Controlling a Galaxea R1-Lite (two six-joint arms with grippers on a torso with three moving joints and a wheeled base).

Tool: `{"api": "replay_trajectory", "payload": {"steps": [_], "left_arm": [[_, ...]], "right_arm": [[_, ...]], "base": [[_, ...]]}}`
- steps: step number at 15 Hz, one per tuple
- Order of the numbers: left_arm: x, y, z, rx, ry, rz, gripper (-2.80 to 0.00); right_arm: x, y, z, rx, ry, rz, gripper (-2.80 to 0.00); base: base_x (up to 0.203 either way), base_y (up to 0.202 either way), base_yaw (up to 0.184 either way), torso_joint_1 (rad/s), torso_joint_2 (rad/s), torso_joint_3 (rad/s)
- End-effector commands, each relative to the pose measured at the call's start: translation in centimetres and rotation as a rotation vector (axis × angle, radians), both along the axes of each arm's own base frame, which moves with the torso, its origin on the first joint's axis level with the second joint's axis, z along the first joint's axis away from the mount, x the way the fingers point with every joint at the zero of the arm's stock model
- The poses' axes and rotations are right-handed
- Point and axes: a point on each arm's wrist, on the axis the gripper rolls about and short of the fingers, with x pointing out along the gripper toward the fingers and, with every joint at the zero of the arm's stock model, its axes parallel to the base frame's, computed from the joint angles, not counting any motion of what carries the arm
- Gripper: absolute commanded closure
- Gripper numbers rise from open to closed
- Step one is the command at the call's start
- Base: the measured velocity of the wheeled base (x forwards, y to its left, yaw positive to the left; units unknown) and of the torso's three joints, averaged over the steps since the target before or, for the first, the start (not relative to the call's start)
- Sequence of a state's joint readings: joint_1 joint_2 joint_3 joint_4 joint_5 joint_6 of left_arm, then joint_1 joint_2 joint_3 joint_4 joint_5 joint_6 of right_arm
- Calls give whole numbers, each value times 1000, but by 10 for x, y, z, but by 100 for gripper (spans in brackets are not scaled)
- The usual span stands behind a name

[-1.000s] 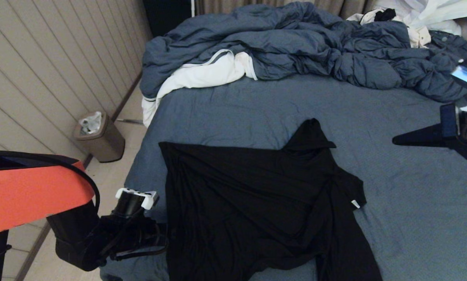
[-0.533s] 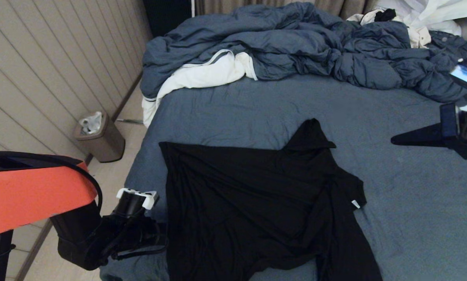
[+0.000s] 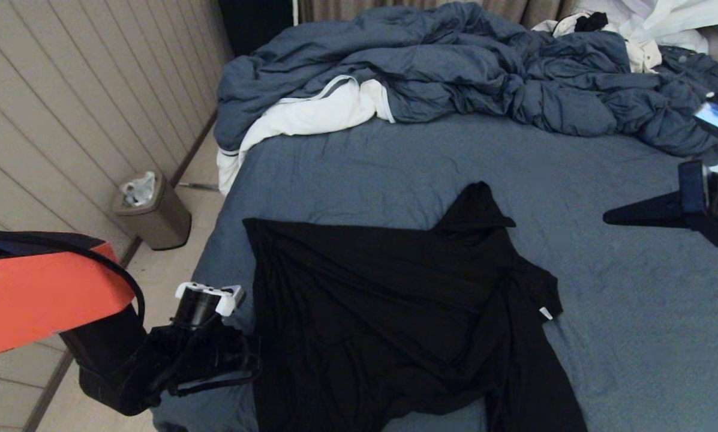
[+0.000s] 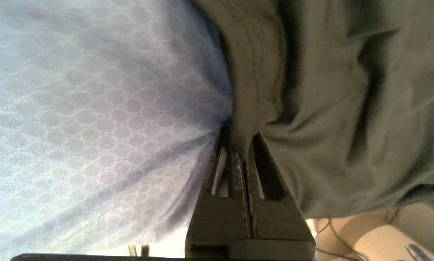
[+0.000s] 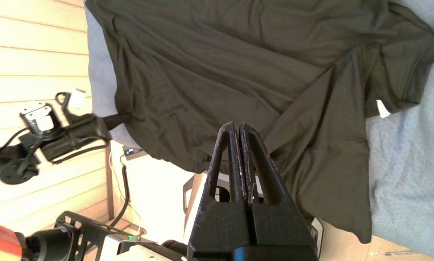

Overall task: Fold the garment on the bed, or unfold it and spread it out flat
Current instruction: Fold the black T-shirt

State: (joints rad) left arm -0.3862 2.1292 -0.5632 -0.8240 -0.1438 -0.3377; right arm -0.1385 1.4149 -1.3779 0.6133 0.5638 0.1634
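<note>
The left gripper (image 4: 238, 145) was clamped tight on the garment's (image 3: 394, 312) left edge. The right gripper (image 5: 237, 130) hung closed and empty above the bed (image 3: 634, 336), right of the garment.

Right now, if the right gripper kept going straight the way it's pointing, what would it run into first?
The shut right gripper hangs above the slate-blue bed sheet, pointing toward the black jersey T-shirt. Nothing stands in its line before that; it would probably meet the shirt first, though depth is unclear.

A home bedroom: a wide bed (image 3: 604, 336) with a slate-blue sheet, a rumpled duvet (image 3: 454, 66), clothes (image 3: 664, 21) heaped at the far corner, a panelled wall (image 3: 65, 108) and a small bin (image 3: 152, 213) on the floor.
</note>
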Motion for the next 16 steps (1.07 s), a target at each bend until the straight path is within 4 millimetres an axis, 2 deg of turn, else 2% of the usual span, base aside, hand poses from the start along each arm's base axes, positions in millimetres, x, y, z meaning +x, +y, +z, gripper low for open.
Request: {"api": "replay_trajectory", "payload": {"steps": [1, 5, 9, 13, 16], "left_arm": [[-4, 2, 21, -20, -55, 8, 0], [-11, 5, 58, -50, -131, 8, 0], [-3, 6, 100, -87, -172, 37, 0], [16, 8, 115, -96, -195, 65, 0], [39, 14, 113, -92, -193, 102, 0]], "right_arm": [[0, 1, 0, 3, 4, 5, 0], [1, 0, 0, 3, 3, 5, 0], [3, -1, -3, 5, 14, 2, 0], [11, -1, -2, 0, -38, 3, 0], [25, -2, -5, -1, -66, 5, 0]], "base": [[0, 0, 0, 0, 0, 0], [0, 0, 0, 0, 0, 0], [0, 0, 0, 0, 0, 0], [0, 0, 0, 0, 0, 0], [0, 0, 0, 0, 0, 0]]}}
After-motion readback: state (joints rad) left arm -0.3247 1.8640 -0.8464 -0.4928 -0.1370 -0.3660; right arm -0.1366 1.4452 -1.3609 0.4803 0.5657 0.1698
